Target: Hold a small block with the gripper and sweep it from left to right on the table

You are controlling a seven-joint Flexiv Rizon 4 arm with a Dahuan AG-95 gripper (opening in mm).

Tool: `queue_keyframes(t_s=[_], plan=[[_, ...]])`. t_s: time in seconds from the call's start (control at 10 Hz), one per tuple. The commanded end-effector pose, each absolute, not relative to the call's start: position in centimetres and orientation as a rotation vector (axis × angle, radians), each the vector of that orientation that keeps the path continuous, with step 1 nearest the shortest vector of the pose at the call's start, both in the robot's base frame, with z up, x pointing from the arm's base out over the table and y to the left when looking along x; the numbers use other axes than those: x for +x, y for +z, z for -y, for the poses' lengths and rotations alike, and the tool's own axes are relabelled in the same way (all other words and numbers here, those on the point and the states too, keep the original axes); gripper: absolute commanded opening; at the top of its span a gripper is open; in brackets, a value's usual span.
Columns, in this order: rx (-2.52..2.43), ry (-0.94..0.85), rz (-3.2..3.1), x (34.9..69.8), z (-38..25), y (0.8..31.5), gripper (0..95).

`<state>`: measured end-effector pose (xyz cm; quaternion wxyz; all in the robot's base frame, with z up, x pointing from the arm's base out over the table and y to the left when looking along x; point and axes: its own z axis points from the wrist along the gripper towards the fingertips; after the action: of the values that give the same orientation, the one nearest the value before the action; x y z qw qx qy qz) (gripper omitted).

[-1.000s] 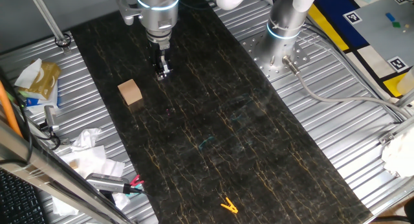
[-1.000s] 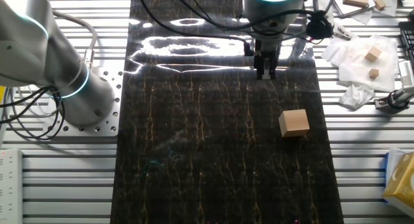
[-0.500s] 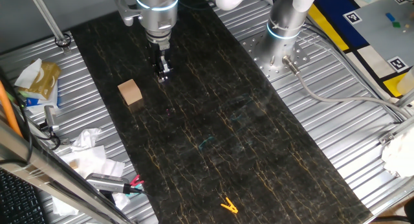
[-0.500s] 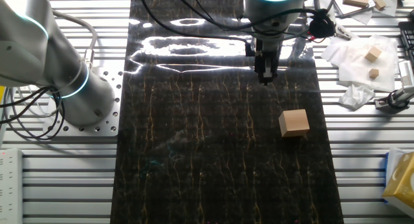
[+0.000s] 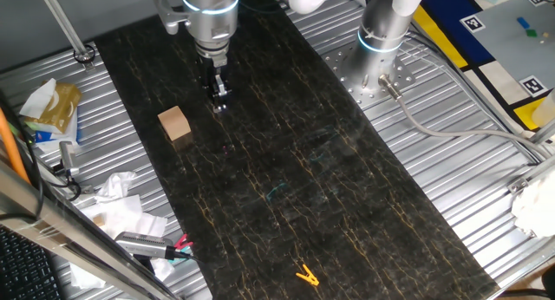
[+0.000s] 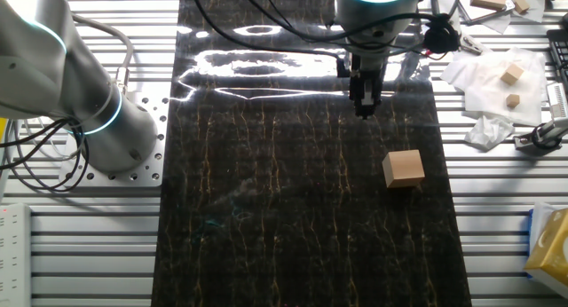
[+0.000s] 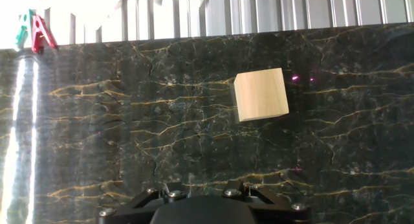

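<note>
The small block (image 5: 174, 123) is a light tan wooden cube resting on the black, gold-veined table (image 5: 303, 170), near its left edge. The other fixed view shows the block (image 6: 404, 168) by the table's (image 6: 266, 218) right side. My gripper (image 5: 220, 101) hangs well above the table, to the right of the block and a little behind it, not touching it. Its fingers are partly open with nothing between them (image 6: 364, 107). In the hand view the block (image 7: 261, 94) lies ahead and slightly right; the gripper's black housing and parted fingers show at the bottom.
My silver arm's base (image 5: 381, 40) stands on the ribbed metal sheet beside the table. A tiny yellow clip (image 5: 306, 275) lies at the table's near end. Crumpled tissues and clutter (image 5: 121, 205) sit on the left sheet. Red and green clips (image 7: 32, 33) lie past the table's edge.
The gripper has not moved. The block has not moved.
</note>
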<state>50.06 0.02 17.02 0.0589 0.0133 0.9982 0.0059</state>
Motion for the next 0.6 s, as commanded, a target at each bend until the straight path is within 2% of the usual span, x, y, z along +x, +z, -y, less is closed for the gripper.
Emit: queue_keyframes(t_s=[0.1,0.6], plan=[[0.030,0.016,-3.022,50.03,-0.02,17.04,38.0],[0.036,0.010,-3.014,50.38,0.24,16.44,38.0]])
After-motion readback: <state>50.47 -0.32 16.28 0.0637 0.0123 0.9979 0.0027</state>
